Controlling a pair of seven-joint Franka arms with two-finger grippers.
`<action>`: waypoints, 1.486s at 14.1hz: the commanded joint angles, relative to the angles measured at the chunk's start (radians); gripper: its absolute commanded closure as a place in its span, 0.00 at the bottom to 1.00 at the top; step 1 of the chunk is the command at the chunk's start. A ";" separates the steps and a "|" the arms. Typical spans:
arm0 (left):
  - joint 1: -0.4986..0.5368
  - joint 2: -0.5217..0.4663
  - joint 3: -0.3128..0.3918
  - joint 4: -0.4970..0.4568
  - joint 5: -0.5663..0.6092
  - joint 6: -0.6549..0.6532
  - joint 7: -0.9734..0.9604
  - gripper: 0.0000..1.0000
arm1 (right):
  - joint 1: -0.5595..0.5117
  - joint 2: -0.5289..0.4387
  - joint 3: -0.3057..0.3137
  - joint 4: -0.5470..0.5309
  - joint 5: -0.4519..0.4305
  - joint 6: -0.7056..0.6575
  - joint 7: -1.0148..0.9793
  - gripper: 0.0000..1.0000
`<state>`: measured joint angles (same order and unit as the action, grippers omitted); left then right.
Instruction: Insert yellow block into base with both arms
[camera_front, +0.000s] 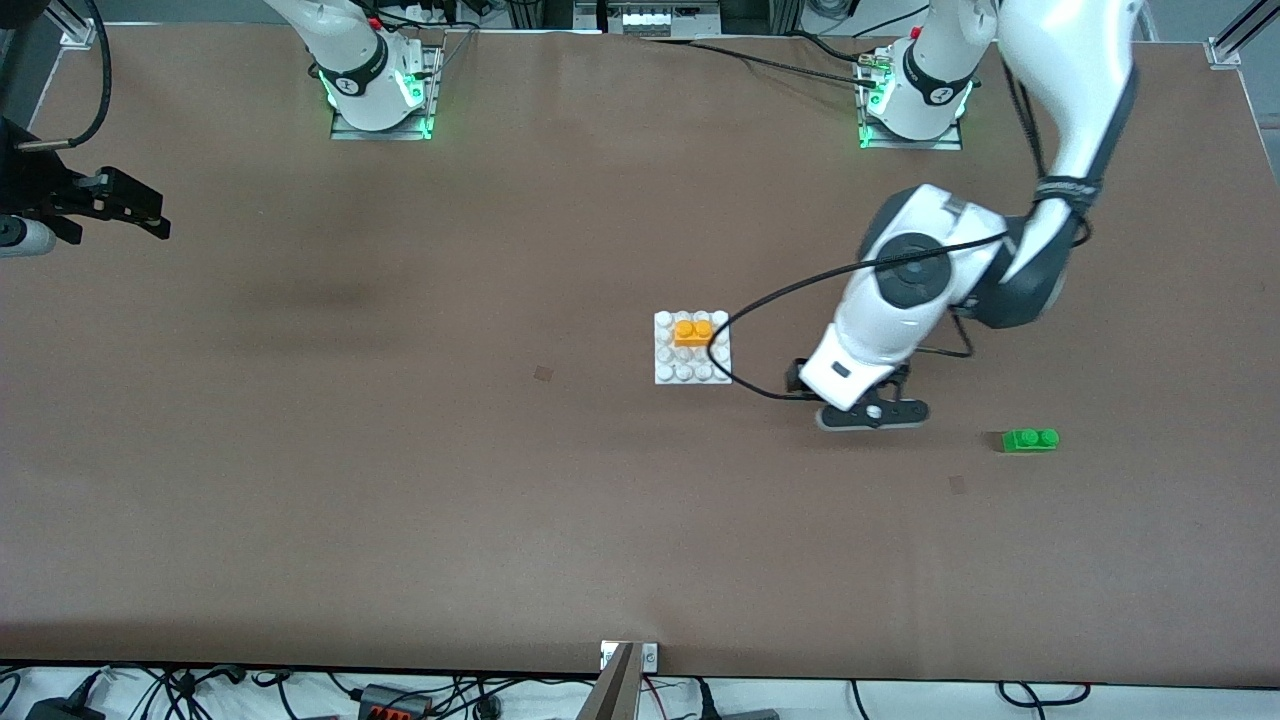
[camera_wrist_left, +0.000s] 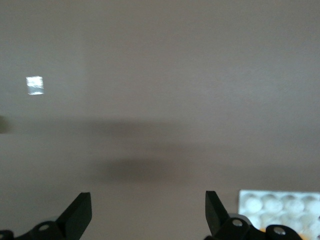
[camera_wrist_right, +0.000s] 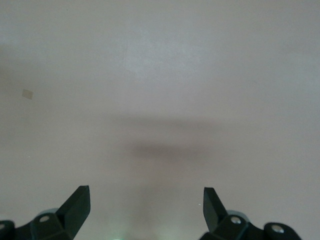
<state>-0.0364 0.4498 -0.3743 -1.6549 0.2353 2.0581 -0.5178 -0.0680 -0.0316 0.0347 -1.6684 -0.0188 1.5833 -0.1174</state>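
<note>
The yellow block sits on the studs of the white base, in the part of it farther from the front camera, near the table's middle. My left gripper is open and empty, well above bare table between the base and a green brick. In the left wrist view its fingers stand wide apart over bare table, and a corner of the base shows beside one of them. My right gripper waits, open and empty, at the right arm's end of the table; its wrist view shows only bare table between its fingertips.
A green two-stud brick lies toward the left arm's end of the table, nearer to the front camera than the base. The left arm's black cable loops low beside the base. Small tape marks dot the brown table.
</note>
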 joint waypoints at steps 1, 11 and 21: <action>0.099 -0.100 0.009 -0.006 -0.172 -0.088 0.267 0.00 | -0.009 0.006 0.008 0.013 -0.006 -0.003 0.007 0.00; 0.119 -0.287 0.256 0.164 -0.275 -0.536 0.492 0.00 | -0.010 0.006 0.008 0.013 -0.006 -0.003 0.007 0.00; 0.098 -0.355 0.288 0.156 -0.270 -0.539 0.550 0.00 | -0.010 0.006 0.008 0.013 -0.006 -0.003 0.005 0.00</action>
<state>0.0683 0.1195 -0.0937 -1.4995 -0.0191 1.5371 0.0179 -0.0685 -0.0308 0.0344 -1.6676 -0.0188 1.5833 -0.1174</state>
